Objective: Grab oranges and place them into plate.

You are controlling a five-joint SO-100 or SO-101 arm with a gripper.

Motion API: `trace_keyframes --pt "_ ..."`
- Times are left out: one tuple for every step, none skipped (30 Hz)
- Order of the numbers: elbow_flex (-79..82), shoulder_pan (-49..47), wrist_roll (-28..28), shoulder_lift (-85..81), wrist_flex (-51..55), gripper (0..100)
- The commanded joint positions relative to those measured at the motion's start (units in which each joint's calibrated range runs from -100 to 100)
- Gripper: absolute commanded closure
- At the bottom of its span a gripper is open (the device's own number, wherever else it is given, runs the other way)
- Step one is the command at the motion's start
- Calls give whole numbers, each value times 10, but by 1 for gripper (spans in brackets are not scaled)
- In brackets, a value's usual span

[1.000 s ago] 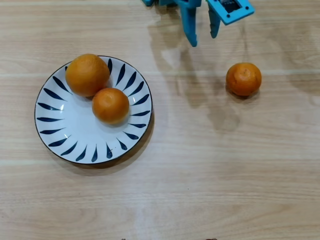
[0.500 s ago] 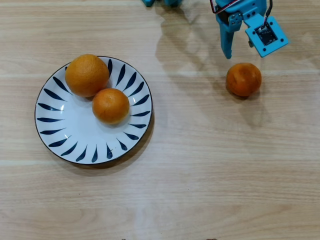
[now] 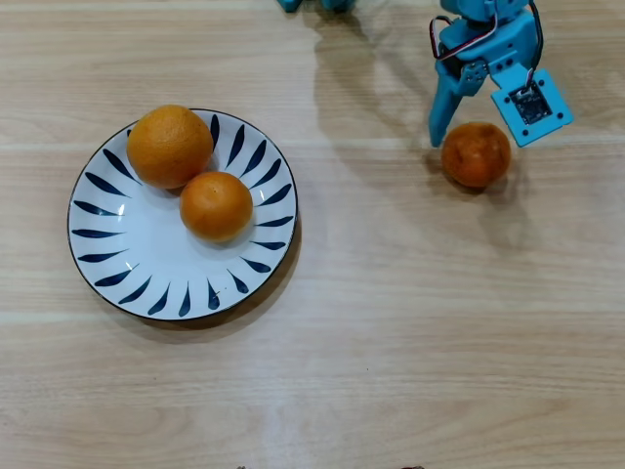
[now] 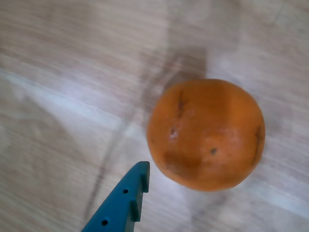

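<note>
Sitting on plate (image 3: 98, 256) at left of overhead view: larger orange (image 3: 170, 146) touching smaller orange (image 3: 216, 206), both delivered. Lying on bare table (image 3: 391, 342) at right: third orange (image 3: 476, 154). Blue gripper (image 3: 469, 137) hovering spread, one finger (image 4: 120, 203) just beside fruit, presumably straddling for grasp.

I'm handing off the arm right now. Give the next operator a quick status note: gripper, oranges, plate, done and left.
Gripper: open, empty, over the lone orange on the table at the right of the overhead view; one blue finger stands beside the fruit's left side, with no contact visible.
Plate: at the left, holding the larger orange and a smaller orange, which touch each other.
Done: two oranges are in the plate.
Left: close on the lone orange, lift it, carry it left and set it in the plate's free lower part.
</note>
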Motion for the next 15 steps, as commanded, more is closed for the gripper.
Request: trace_keyframes --pt "-33 -1 -12 17 -10 59" --pt "-38 -1 -14 21 -10 59" --pt "-43 -2 -16 26 -10 59" --pt "-48 -7 -19 29 -10 59" --pt "-53 -12 -24 33 -10 59" --pt "-59 -16 -29 38 -10 59" --pt "-63 -21 -35 42 -10 59" --pt "-69 -24 -42 47 -11 59" --pt "-75 -30 -48 53 -11 59" --pt "-81 -35 -54 58 -11 59" --pt "-87 -39 -58 65 -11 59" --pt "-94 -42 -59 71 -11 59" --pt "-100 -44 -60 77 -11 59" --pt "-108 -47 -63 84 -11 59" --pt "-120 -47 -64 98 -11 59"
